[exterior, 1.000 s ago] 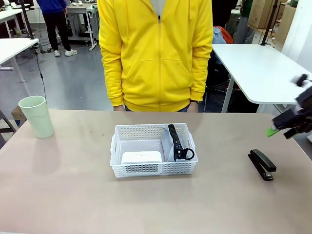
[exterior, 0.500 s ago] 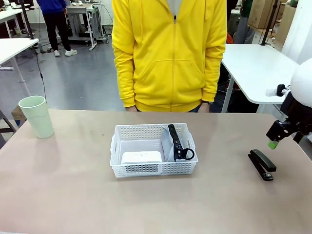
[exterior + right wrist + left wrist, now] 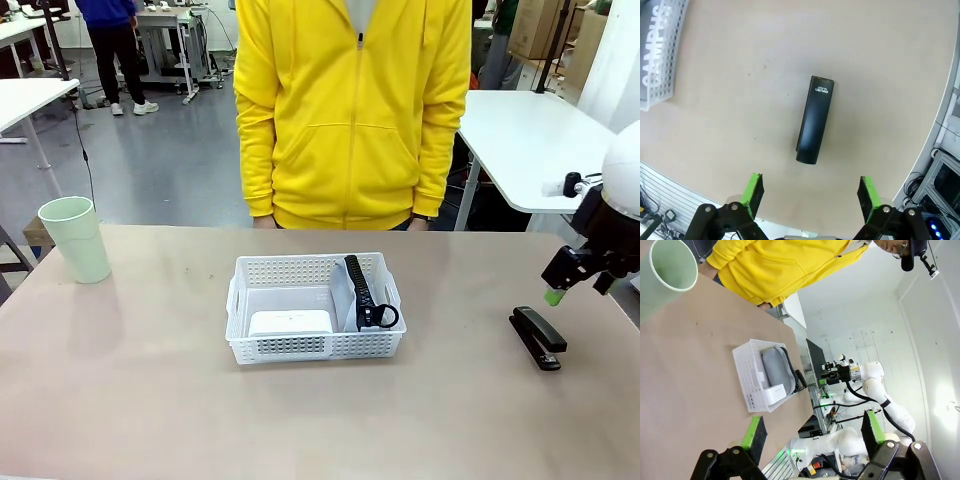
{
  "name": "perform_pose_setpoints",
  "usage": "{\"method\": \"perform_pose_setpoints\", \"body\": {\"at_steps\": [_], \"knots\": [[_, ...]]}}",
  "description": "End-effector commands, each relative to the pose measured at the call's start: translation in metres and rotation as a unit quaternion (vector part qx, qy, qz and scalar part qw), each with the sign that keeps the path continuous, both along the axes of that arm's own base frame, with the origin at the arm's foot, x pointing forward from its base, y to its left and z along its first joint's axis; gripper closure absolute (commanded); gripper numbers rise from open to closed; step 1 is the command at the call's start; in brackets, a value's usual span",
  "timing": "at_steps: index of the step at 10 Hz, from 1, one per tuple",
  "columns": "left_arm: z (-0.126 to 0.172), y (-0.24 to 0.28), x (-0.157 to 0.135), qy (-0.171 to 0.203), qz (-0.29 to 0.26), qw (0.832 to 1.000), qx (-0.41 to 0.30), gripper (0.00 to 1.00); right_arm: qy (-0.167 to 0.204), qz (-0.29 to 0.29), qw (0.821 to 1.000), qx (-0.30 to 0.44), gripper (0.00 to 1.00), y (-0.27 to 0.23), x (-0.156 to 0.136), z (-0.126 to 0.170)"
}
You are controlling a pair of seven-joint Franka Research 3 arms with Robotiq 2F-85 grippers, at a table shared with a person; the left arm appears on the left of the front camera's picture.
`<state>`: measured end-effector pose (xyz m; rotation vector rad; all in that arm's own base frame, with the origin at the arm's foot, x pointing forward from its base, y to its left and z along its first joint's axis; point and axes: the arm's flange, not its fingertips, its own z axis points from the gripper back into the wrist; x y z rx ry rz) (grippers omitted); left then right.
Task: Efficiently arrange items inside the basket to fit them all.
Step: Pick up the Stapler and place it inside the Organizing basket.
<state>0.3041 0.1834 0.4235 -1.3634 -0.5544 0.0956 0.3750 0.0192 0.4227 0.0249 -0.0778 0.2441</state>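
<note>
- White perforated basket [image 3: 310, 264] sits mid-surface [image 3: 150, 400], in front of the person in the yellow hoodie [image 3: 350, 110].
- Inside it, a small white box [image 3: 290, 322] lies flat in the near-left part.
- Beside the box, on the right, the grey pouch [image 3: 342, 296] stands on edge, with its black zipper [image 3: 357, 283] on top and its ring pull [image 3: 379, 316] at the near end.
- The pale green cup [image 3: 76, 238] stands upright, well apart at the far left of the surface.
- The black stapler [image 3: 537, 338] lies flat on the surface, well to the right of the basket.
- The right gripper [image 3: 556, 293] hangs over the stapler without touching it, fingers spread wide with nothing between them. The wrist view shows the stapler lying lengthwise in line with the gap.
- The left gripper [image 3: 811, 430] also has its fingers wide apart, holding nothing.
- Against a second ago, the right gripper has come down a little and turned slightly above the stapler.
- The person has shifted towards picture right; the basket, cup and stapler have not moved.
</note>
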Motion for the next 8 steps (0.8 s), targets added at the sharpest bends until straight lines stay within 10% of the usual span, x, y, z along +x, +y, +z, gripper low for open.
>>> {"method": "perform_pose_setpoints", "body": {"at_steps": [1, 8], "knots": [[0.002, -0.001, 0.000, -0.017, 0.003, 1.000, -0.008, 0.00, 0.011, 0.006, 1.000, 0.007, 0.00, 0.004, 0.013, -0.025], [0.002, -0.001, 0.000, -0.017, 0.003, 1.000, -0.008, 0.00, 0.075, -0.061, 0.995, -0.024, 0.00, 0.013, 0.038, -0.129]]}}
